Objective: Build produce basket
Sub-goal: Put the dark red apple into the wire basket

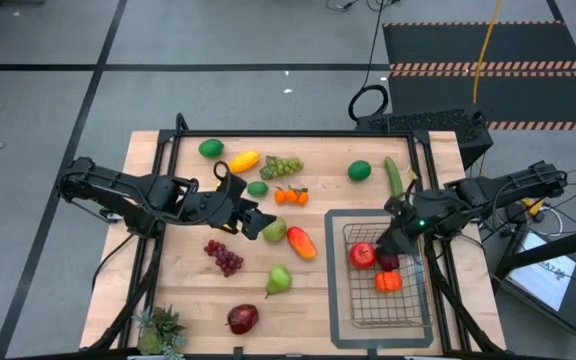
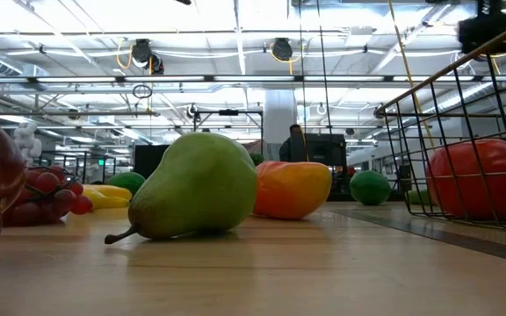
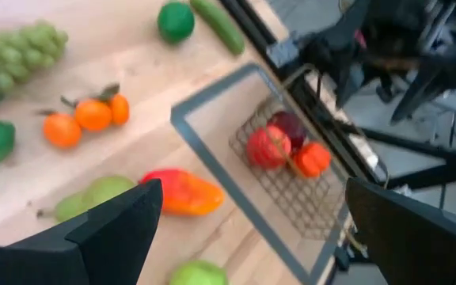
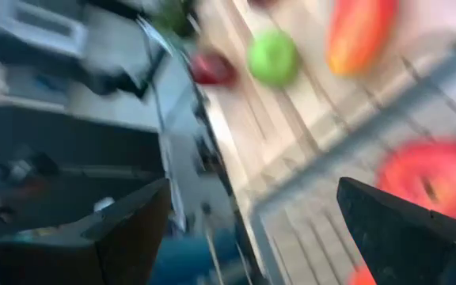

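— What's in the wire basket (image 1: 360, 300)?
— A red apple (image 1: 362, 254), a dark red fruit (image 1: 389, 262) and a small orange piece (image 1: 388, 282), all at the end nearest the right gripper (image 1: 389, 243). The basket sits inside a flat grey outline on the table.
— And that gripper?
— It hangs right over those three, fingers spread, holding nothing.
— The left one?
— The left gripper (image 1: 252, 222) is released too, fingers wide, just beside a green pear (image 1: 274, 231) and a red-orange mango (image 1: 301, 243). Red grapes (image 1: 224, 257) lie near it; green grapes (image 1: 282, 166), a lime (image 1: 359, 171) and a cucumber (image 1: 394, 176) lie farther off.
— Any writing?
— None I can read.
— The surface?
— A pale wooden table (image 1: 188, 290) on a grey floor, with a hazard-striped mat (image 1: 488, 68) beyond. The low view shows a bright hall with ceiling lights.
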